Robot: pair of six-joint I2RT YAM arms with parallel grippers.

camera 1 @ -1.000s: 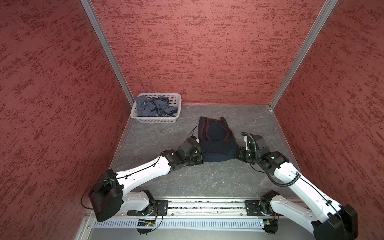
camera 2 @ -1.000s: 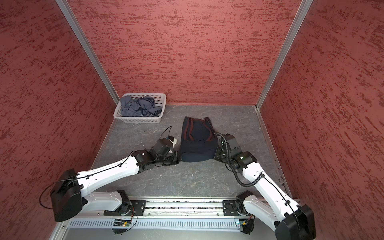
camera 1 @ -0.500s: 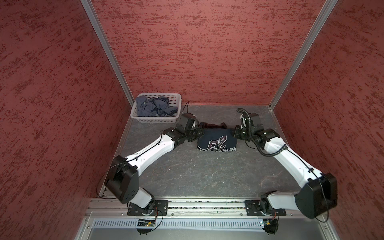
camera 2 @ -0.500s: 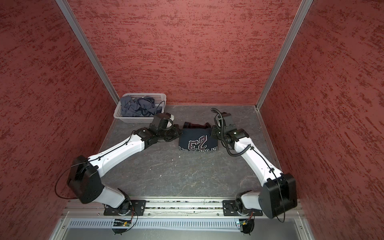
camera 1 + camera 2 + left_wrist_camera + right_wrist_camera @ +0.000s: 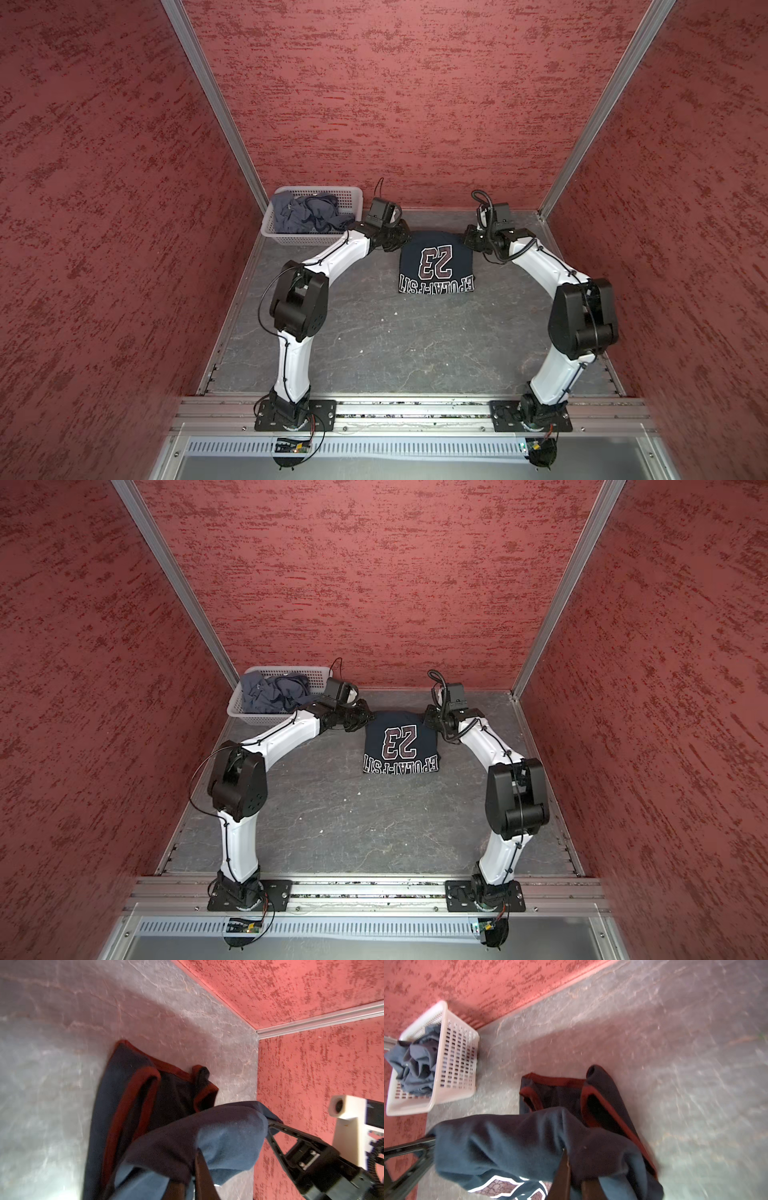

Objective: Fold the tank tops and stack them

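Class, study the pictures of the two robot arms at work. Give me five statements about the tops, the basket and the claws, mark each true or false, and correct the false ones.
1. The navy top lies on the table with the number 23 facing up. True.
2. The basket is empty. False: the grey top lies crumpled inside it.
3. The left claw and the right claw are at the far corners of the navy top, one on each side. True.
4. The basket stands in the far right corner. False: it stands in the far left corner.
5. The grey top is stacked on the navy top. False: nothing lies on the navy top.
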